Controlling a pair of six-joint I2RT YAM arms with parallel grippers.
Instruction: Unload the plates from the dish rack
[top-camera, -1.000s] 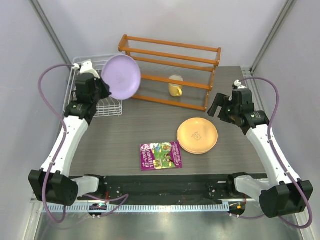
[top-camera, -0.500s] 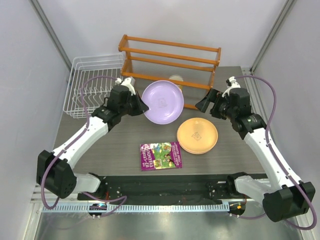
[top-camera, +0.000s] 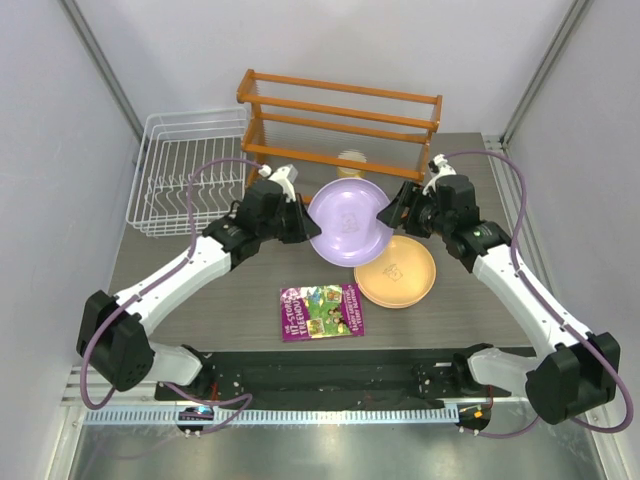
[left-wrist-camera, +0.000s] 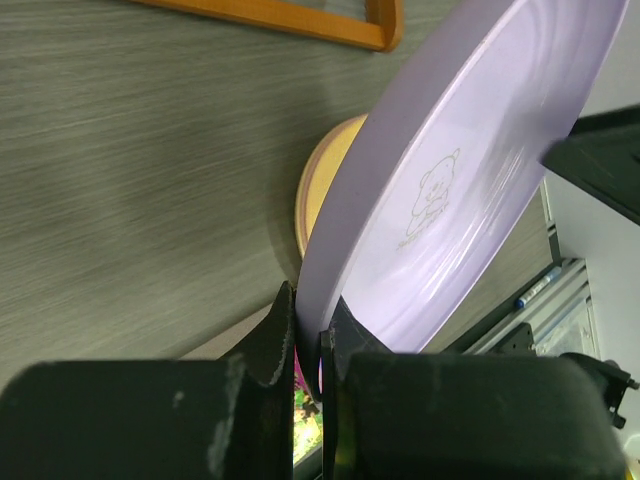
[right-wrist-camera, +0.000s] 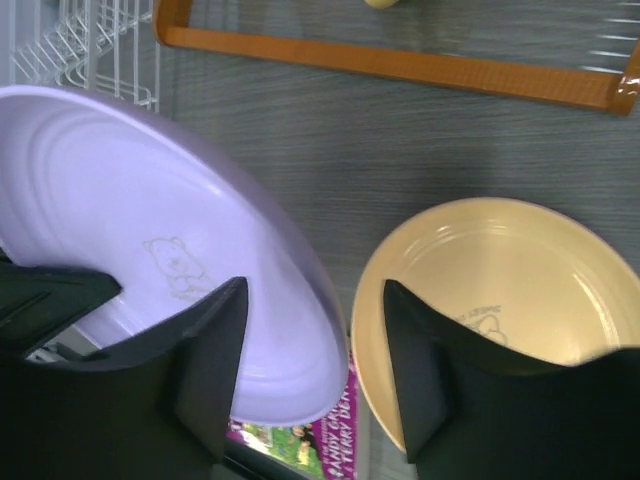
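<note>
My left gripper (top-camera: 303, 222) is shut on the left rim of the lavender plate (top-camera: 350, 222) and holds it tilted above the table's middle. In the left wrist view the fingers (left-wrist-camera: 283, 330) pinch the plate's (left-wrist-camera: 470, 170) edge. My right gripper (top-camera: 392, 212) is open at the plate's right rim. In the right wrist view its gripper (right-wrist-camera: 315, 345) straddles the rim of the lavender plate (right-wrist-camera: 140, 240) without closing on it. A yellow-orange plate (top-camera: 400, 275) lies on the table below, also in the right wrist view (right-wrist-camera: 500, 290). The white dish rack (top-camera: 185, 170) at far left shows no plates. No pink plate shows.
The orange wooden shelf rack (top-camera: 340, 125) stands at the back, with a small yellow mug (top-camera: 350, 158) partly hidden behind the plate. A purple booklet (top-camera: 322, 310) lies near the front of the table.
My left arm has carried the lavender plate from the dish rack rightward to the table's middle. My right gripper has moved left to the plate's right rim.
</note>
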